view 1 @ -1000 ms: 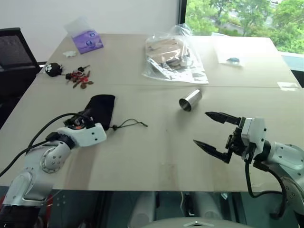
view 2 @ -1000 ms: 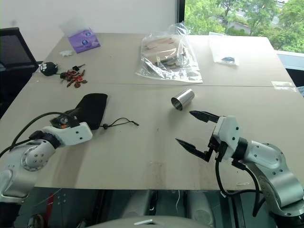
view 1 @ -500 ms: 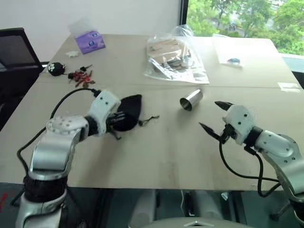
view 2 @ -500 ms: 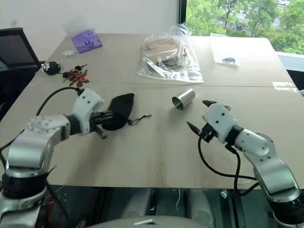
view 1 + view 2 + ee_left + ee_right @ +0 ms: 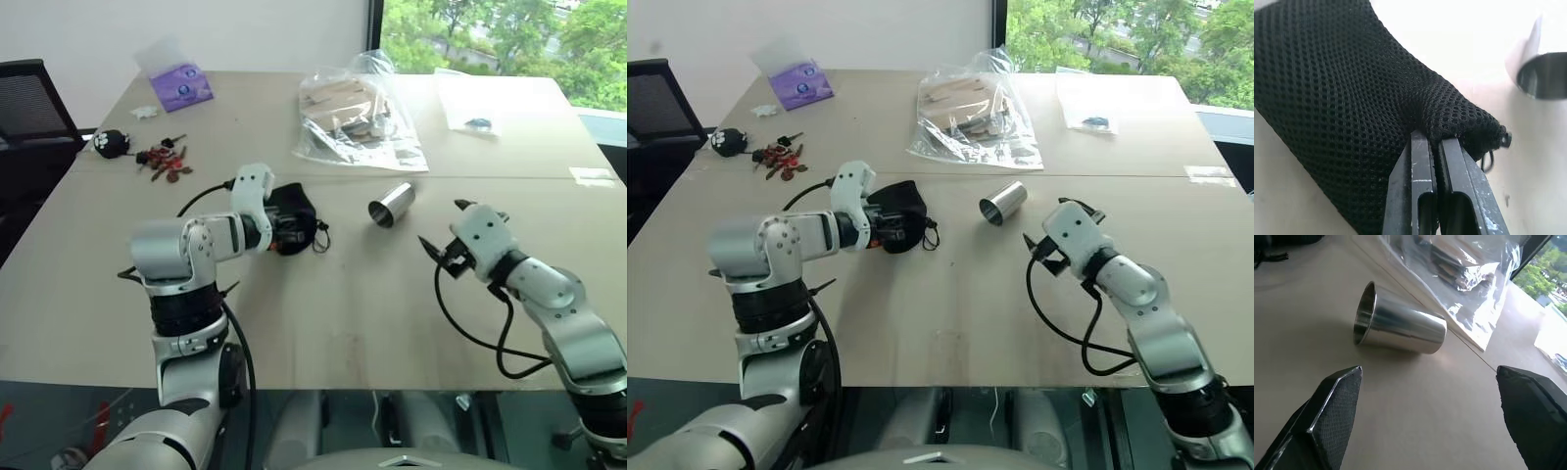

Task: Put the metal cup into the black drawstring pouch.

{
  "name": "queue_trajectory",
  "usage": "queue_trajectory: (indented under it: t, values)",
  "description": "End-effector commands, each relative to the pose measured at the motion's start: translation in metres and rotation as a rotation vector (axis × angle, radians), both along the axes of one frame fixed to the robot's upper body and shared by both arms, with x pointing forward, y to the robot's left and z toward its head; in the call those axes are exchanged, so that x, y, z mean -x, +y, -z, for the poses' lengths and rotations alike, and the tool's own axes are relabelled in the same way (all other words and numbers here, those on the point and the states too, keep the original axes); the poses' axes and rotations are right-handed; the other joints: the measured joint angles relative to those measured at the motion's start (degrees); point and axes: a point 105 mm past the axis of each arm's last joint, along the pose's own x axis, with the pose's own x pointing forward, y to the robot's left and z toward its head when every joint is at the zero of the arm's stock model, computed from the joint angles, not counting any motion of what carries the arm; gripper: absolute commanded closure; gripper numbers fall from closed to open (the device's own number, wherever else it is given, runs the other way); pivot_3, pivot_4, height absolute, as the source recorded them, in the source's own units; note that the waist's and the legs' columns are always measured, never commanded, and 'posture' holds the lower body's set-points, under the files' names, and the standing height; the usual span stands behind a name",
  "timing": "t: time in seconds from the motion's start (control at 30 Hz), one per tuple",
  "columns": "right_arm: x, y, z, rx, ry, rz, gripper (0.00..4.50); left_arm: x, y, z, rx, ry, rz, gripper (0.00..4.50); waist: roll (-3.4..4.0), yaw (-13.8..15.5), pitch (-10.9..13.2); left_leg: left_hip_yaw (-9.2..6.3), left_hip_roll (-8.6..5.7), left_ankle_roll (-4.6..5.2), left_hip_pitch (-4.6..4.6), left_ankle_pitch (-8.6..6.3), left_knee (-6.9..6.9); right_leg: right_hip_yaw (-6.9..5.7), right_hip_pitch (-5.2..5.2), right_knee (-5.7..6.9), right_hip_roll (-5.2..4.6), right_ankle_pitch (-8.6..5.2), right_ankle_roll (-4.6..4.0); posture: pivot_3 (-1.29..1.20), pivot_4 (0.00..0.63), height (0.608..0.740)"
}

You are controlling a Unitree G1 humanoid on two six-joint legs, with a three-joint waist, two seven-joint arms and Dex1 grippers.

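The metal cup (image 5: 392, 206) lies on its side at the middle of the table, its open mouth facing the near left. To its left lies the black drawstring pouch (image 5: 292, 215), bunched up, its cord hanging at the cup's side. My left gripper (image 5: 1432, 139) is shut on a fold of the pouch's mesh fabric (image 5: 1352, 98). My right gripper (image 5: 446, 227) stands open just to the right of the cup and nearer me, pointing at it. In the right wrist view the cup (image 5: 1400, 325) lies ahead of the two spread fingers (image 5: 1334, 401), and nothing is between them.
A clear plastic bag of wooden pieces (image 5: 358, 117) lies right behind the cup. At the far left are a purple tissue pack (image 5: 179, 85), a bunch of keys (image 5: 165, 162) and a black round toy (image 5: 113, 142). A small clear bag (image 5: 478, 122) sits far right. A black chair (image 5: 29, 98) stands left of the table.
My left gripper has shut on the pouch and swung it right, toward the cup, bunching it up. My right gripper has moved forward toward the cup and stayed open.
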Motion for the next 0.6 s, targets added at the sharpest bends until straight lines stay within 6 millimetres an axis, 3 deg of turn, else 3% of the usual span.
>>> queue_trajectory:
  t: [0.03, 0.6]
  values:
    - [-0.004, 0.003, -0.007, 0.055, -0.027, 0.067, 0.00, -0.004, 0.008, -0.009, 0.030, -0.010, -0.021, 4.45, 0.00, 0.05, 0.00, 0.02, 0.00, 0.00, -0.02, 0.00, 0.00, 0.01, -0.03, 0.00, 0.00, 0.00, 0.00, 0.00, 0.150, 0.740]
    - [-0.039, 0.036, -0.015, 0.021, 0.013, 0.152, 0.00, -0.009, 0.019, -0.019, 0.067, -0.020, -0.049, 4.45, 0.01, 0.09, -0.01, -0.01, -0.04, -0.10, -0.44, 0.06, 0.06, -0.01, -0.47, 0.07, -0.04, 0.02, -0.01, 0.00, 0.150, 0.740]
